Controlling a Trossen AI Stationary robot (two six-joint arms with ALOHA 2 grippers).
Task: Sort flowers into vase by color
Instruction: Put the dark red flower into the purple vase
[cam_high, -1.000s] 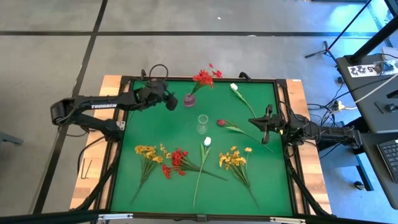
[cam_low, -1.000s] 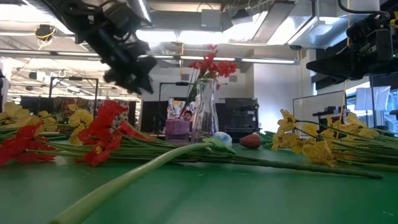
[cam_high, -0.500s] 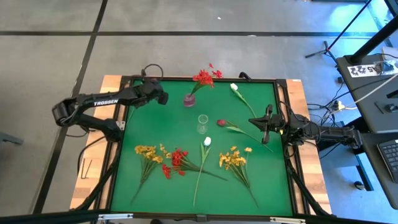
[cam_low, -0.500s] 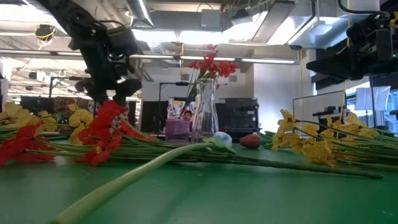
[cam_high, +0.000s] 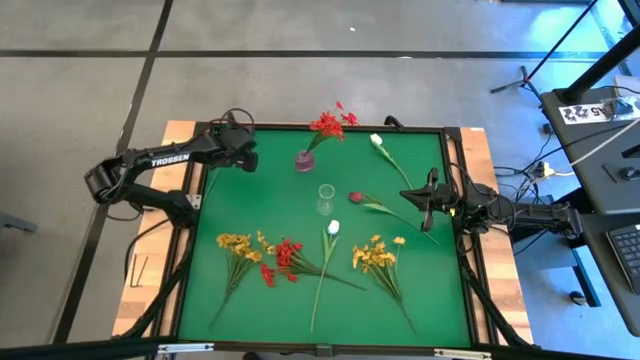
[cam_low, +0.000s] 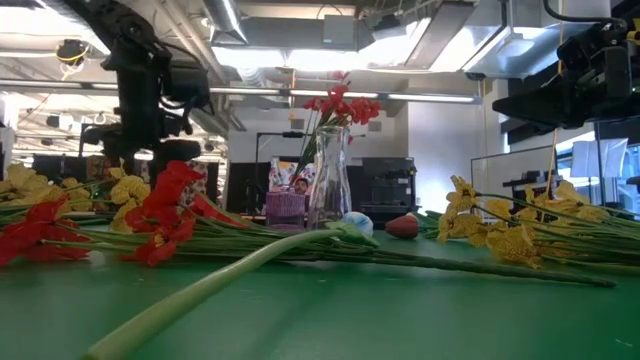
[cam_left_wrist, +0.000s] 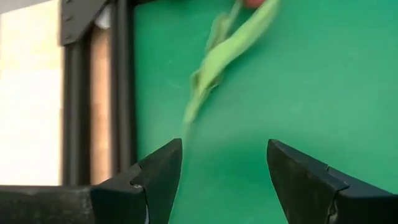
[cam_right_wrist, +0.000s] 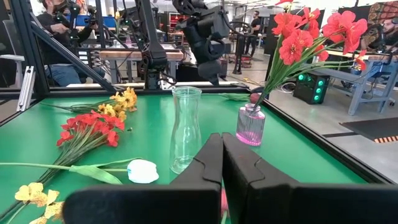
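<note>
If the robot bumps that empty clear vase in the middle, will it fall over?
Probably fairly easily: the clear vase stands tall and narrow with nothing inside, so it looks light. Being round, it would likely roll on the green mat once down, and may break if glass.

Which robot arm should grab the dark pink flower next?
Probably the right. Its claw sits at the table's right edge, close to the dark pink bud and its stem. The left claw is open but up at the far left corner, farther from it.
</note>
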